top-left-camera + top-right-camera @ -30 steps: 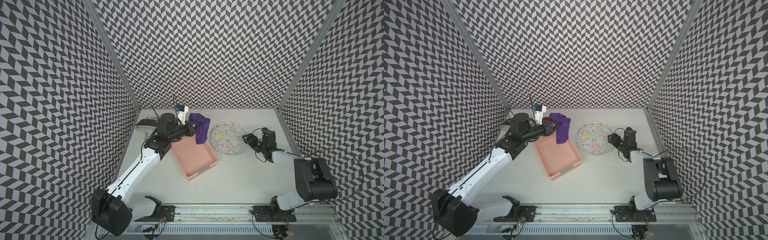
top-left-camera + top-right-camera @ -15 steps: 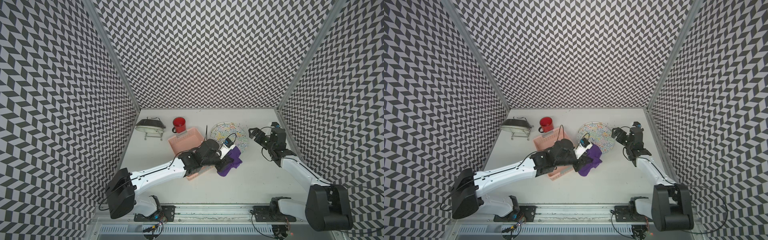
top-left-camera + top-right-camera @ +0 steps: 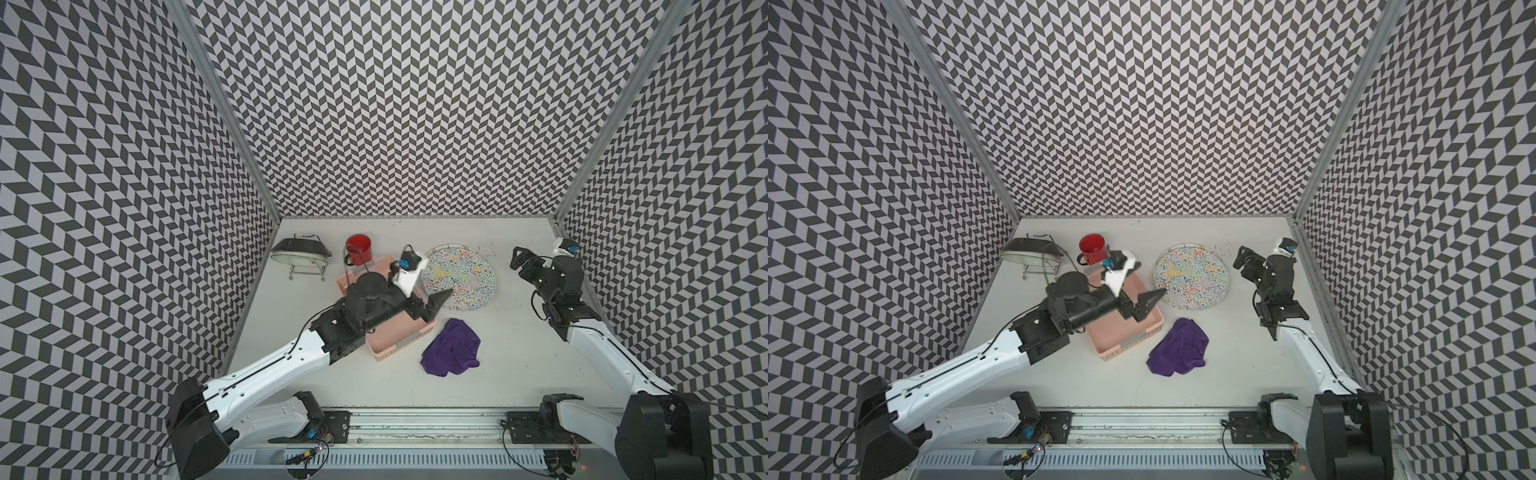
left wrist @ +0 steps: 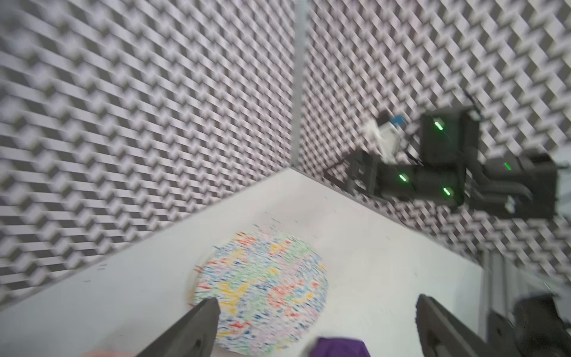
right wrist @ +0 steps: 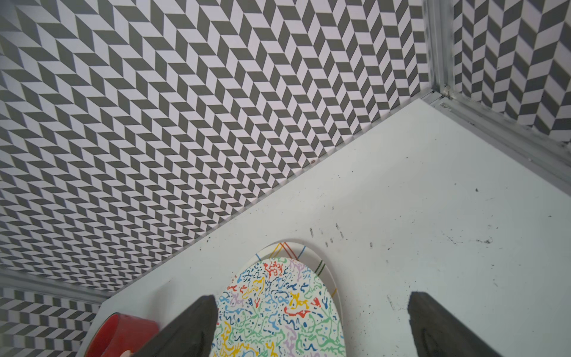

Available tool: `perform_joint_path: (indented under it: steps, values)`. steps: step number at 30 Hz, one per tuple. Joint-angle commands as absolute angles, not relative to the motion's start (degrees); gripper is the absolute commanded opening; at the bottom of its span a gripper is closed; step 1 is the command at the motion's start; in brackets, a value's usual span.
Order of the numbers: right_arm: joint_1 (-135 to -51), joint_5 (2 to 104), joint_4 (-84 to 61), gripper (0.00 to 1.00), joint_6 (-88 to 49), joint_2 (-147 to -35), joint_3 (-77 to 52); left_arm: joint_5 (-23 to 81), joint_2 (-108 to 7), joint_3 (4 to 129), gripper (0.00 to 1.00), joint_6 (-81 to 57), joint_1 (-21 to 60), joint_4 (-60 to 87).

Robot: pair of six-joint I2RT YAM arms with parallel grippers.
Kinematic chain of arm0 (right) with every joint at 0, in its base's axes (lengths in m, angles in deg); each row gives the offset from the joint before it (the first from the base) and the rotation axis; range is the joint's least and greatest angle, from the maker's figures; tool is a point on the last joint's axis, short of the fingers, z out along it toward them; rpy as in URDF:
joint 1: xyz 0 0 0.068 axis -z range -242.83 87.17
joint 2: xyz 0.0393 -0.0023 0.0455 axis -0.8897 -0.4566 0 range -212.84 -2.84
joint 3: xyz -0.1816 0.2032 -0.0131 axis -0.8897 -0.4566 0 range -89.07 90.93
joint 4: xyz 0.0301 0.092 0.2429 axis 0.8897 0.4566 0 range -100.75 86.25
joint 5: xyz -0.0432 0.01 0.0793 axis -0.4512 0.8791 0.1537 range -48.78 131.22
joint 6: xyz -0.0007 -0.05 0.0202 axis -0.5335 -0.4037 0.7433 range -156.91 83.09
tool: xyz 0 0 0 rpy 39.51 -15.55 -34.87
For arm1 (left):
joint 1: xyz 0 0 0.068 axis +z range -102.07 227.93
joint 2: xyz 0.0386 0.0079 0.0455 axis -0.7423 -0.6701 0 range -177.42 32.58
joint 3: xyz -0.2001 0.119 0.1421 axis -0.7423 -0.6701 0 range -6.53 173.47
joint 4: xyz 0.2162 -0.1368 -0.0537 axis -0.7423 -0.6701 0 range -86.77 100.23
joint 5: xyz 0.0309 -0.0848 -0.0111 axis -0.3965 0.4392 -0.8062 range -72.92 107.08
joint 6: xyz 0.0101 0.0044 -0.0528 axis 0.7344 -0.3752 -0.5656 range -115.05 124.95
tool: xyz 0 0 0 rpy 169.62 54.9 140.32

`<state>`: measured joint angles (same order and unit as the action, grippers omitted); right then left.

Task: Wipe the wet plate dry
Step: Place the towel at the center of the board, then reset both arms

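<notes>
Plate [image 3: 459, 277] lies flat on tabletop [image 3: 519, 353], toward back edge, right of centre; multicolour squiggle pattern, seen in both top views [image 3: 1192, 276] and both wrist views [image 4: 262, 293] [image 5: 278, 309]. In right wrist view a second rim w/ coloured stripes shows under its far edge, so maybe two stacked; can't tell for sure.

Cloth [image 3: 452, 349], purple, crumpled, lies on tabletop near front of plate, not touching it, just beside tray's [image 3: 399, 336] front-right corner.

Left gripper [image 3: 434, 301] hovers over tray's right side, tips pointing at plate's near-left edge. Jaws spread wide, nothing between them; left wrist view (blurred) shows both fingers [image 4: 197, 324] apart w/ plate beyond.

Right gripper [image 3: 523, 266] is up off tabletop near right edge, well apart from plate. Jaws wide, empty; fingers [image 5: 191, 327] frame plate in right wrist view.

Red mug [image 3: 359, 247] stands at back, touching or just behind tray's back corner. Wire rack [image 3: 301, 251] sits by back-left corner.
</notes>
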<state>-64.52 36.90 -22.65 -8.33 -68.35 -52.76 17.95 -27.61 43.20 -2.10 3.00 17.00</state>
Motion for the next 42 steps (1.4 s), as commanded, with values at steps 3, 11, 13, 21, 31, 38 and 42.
perform_joint_path:
  steps: [3, 11, 13, 21, 31, 38, 42]
  values:
    - [-64.2, 29.1, -44.5, 1.00, -19.2, -69.0, -61.7, 5.4, -19.1, 33.5, 1.00, -10.2, 20.1, 24.1]
    - [-64.3, 29.1, -60.0, 1.00, -27.9, -80.1, -65.8, -2.7, -18.8, 13.9, 1.00, -3.9, 39.5, 40.1]
    - [-64.8, 29.4, -56.7, 1.00, -31.6, -81.2, -63.6, -4.6, -20.5, 10.2, 1.00, -0.8, 41.0, 44.8]
    - [-65.2, 36.2, -72.6, 1.00, -37.5, -83.9, -66.4, -2.3, -31.6, 5.5, 1.00, 5.6, 43.1, 60.3]
    - [-65.0, 34.4, -82.1, 1.00, -35.4, -87.1, -77.0, 3.9, -49.7, 10.3, 0.98, 3.9, 45.1, 72.9]
    - [-65.4, 32.6, -93.7, 1.00, -35.5, -92.5, -79.3, 9.7, -57.4, 6.5, 1.00, 3.0, 48.0, 87.1]
    - [-65.6, 30.5, -88.9, 1.00, -34.6, -91.1, -78.1, 9.8, -57.2, 6.6, 1.00, 3.1, 48.0, 86.3]
